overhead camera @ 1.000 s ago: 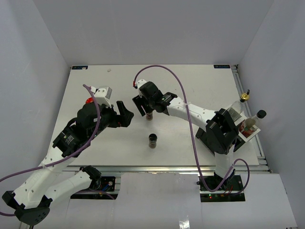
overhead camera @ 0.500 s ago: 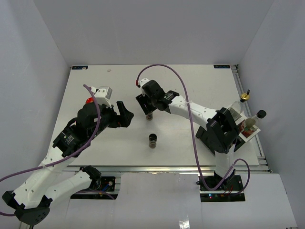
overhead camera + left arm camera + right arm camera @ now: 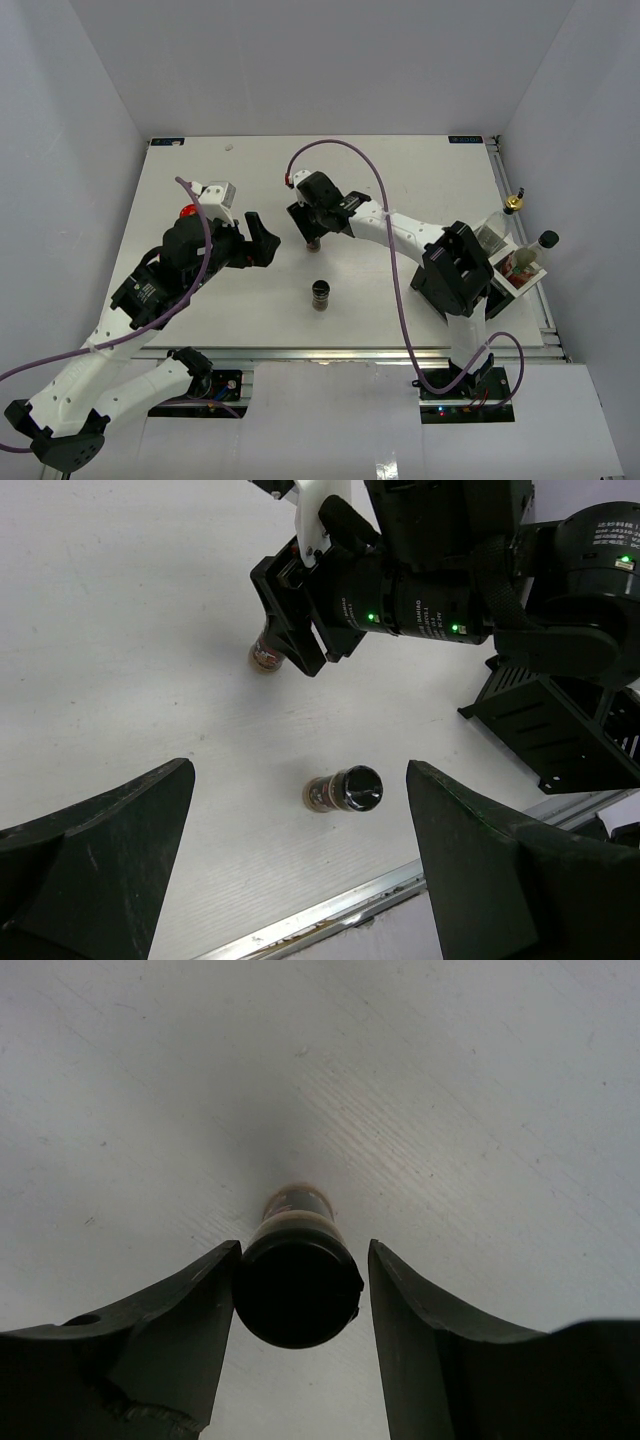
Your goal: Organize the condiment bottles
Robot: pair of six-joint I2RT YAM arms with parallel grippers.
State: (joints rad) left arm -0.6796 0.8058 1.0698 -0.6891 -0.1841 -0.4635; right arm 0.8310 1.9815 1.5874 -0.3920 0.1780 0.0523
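Observation:
A small dark black-lidded jar [image 3: 297, 1290] stands upright mid-table, and my right gripper [image 3: 303, 1250] is lowered around it. The left finger touches the lid and a thin gap shows at the right finger. From above, the right gripper [image 3: 313, 230] covers this jar [image 3: 313, 244]. A second small black-lidded jar [image 3: 320, 295] stands alone nearer the front edge. My left gripper [image 3: 266, 240] hovers wide open to the left of both jars, holding nothing. The red-capped jar [image 3: 188, 211] peeks out behind the left arm. The gold-topped bottle [image 3: 513, 203] and the tall black-capped bottle [image 3: 528, 258] stand at the right edge.
In the left wrist view a black ribbed box [image 3: 545, 725] sits by the right arm, and the table's metal front rail [image 3: 330, 910] runs just below the second jar [image 3: 345, 789]. White walls enclose the table on three sides.
The right gripper's jaws have narrowed around the small jar and the arm has shifted slightly. The left arm and the other bottles have not moved.

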